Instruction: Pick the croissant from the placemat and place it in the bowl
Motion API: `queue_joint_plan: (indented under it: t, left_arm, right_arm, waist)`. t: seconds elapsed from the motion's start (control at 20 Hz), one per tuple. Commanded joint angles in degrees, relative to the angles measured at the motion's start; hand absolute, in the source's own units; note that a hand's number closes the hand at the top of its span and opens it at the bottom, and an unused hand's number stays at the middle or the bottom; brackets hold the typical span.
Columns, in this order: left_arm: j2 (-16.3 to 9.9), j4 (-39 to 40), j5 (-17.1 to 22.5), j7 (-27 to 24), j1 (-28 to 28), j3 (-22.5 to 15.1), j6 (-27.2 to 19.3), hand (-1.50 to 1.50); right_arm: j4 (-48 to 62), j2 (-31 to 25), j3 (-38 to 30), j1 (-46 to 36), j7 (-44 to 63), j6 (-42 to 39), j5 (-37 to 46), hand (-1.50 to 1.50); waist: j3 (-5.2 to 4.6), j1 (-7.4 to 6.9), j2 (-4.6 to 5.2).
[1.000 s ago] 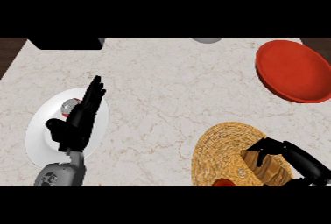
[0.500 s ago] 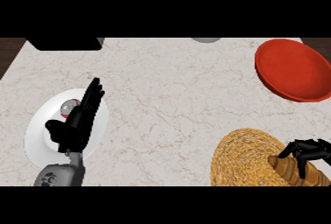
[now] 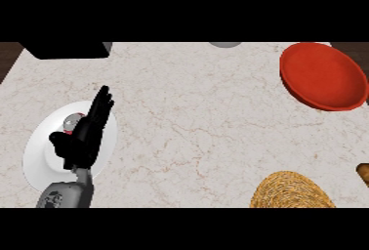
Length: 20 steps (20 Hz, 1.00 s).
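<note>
A red bowl (image 3: 320,75) sits at the counter's far right. A round woven placemat (image 3: 292,190) lies at the lower right, partly cut off by the view's lower edge, with nothing showing on it. A small brown piece (image 3: 364,174), which looks like the croissant, pokes in at the right edge beside the placemat; whatever holds it is hidden. My left hand (image 3: 85,134) rests open at the left, fingers straight and pointing away, over a white plate (image 3: 39,146). My right hand is out of the view.
A small red and grey item (image 3: 72,122) lies on the white plate, partly behind my left hand. A black block (image 3: 65,50) stands at the far left corner, and a grey round thing (image 3: 225,44) shows at the far edge.
My right hand, curled over the placemat a second ago, has moved off to the right and out of view. The placemat now shows bare. My left hand has stayed still.
</note>
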<state>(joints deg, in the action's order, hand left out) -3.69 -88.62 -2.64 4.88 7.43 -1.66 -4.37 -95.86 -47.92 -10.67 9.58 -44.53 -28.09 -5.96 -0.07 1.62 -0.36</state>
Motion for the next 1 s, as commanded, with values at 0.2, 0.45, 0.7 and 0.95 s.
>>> queue_joint_plan:
  t: [0.2,0.45,0.7,0.95]
  left_arm:
    - [-0.2,-1.0,0.3,0.2,0.5,-0.3,1.3,0.00]
    - [-1.3,5.9,1.0,-2.3,4.1,2.3,2.7,0.00]
    - [2.8,0.5,-2.7,-0.4,0.7,-3.6,-0.2,0.00]
    - [2.5,-0.7,-2.4,-0.1,-0.8,-4.2,0.8,0.00]
  right_arm:
    - [-3.9,-7.6,-12.2,-2.1,9.1,-9.4,-14.4,1.50]
    - [-4.0,-9.1,-13.6,-9.8,23.8,-7.1,-24.2,1.50]
    - [5.6,-9.3,-7.2,-23.1,27.1,-4.3,-18.1,1.50]
    - [12.0,-9.1,-3.2,-30.9,27.5,1.0,-6.4,1.50]
  waist:
    - [0.04,-1.25,0.25]
    - [0.01,-1.43,0.41]
    - [0.05,-2.58,0.55]
    - [0.09,-4.09,0.85]
